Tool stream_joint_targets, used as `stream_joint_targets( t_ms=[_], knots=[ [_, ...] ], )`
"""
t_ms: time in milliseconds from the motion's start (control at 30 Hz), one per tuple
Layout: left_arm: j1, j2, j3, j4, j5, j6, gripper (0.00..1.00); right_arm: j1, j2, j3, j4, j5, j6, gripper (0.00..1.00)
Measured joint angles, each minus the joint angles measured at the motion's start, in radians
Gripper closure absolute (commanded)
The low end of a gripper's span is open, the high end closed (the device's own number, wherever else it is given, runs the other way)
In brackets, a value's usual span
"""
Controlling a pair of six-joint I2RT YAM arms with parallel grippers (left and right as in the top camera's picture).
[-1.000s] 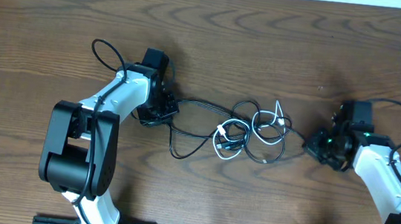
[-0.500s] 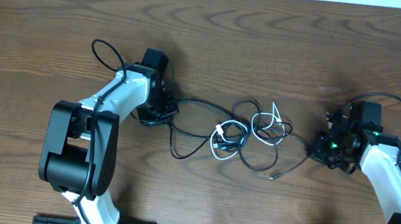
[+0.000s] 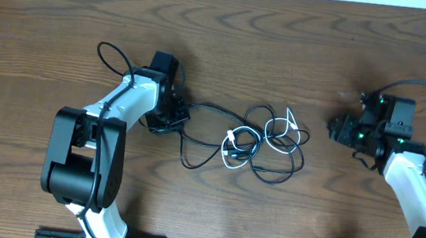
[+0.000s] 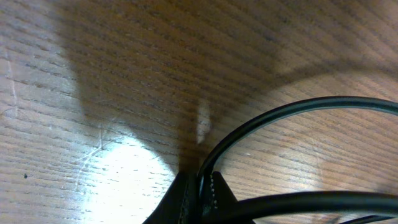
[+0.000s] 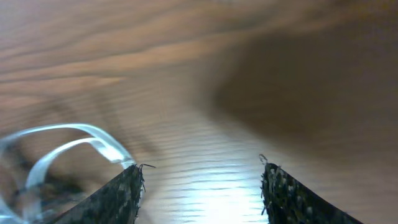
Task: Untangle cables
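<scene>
Above the brown wooden table (image 3: 48, 22), the overhead view shows the long thin black cable (image 3: 212, 109) and the shorter thin white cable (image 3: 229, 156) looped through each other in a tangled heap (image 3: 266, 144) near the middle. Left of the heap, the left gripper (image 3: 167, 119) is clamped on the black cable. Right of the heap, the right gripper (image 3: 337, 130) hangs apart from it, jaws spread and empty. A pull from the left alone would likely drag the whole heap or cinch its loops tighter, since nothing anchors the far side. Close up at the left wrist, the dark fingers (image 4: 186, 202) pinch the black cable only at their tips, so a hard tug could let it slip free. From the right wrist, the parted fingertips (image 5: 124, 193) frame bare wood, and a white loop of the heap shows blurred at the lower left edge. Reaching in from there risks catching both cables together, or closing on nothing.
</scene>
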Motion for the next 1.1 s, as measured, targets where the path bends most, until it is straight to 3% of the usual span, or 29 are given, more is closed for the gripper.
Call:
stream_joint_targets(
  t_ms=[167,333,533,633,833,1100],
  knots=[
    [0.000,0.000,0.000,0.002,0.000,0.000,0.93,0.051,-0.067,0.138,-0.092,-0.262,-0.008,0.50],
    [0.000,0.000,0.000,0.002,0.001,0.000,0.92,0.256,-0.112,0.162,-0.182,-0.347,-0.008,0.54],
    [0.000,0.000,0.000,0.002,0.019,0.000,0.92,0.590,-0.018,0.161,-0.259,-0.188,0.010,0.55],
    [0.000,0.000,0.000,0.002,0.023,0.000,0.92,0.702,0.056,0.161,-0.273,-0.072,0.020,0.67],
    [0.000,0.000,0.000,0.002,0.023,0.000,0.92,0.786,0.195,0.161,-0.285,0.046,0.029,0.71],
    [0.000,0.000,0.000,0.002,0.026,0.000,0.93,0.790,0.289,0.161,-0.283,0.122,0.029,0.73]
  ],
)
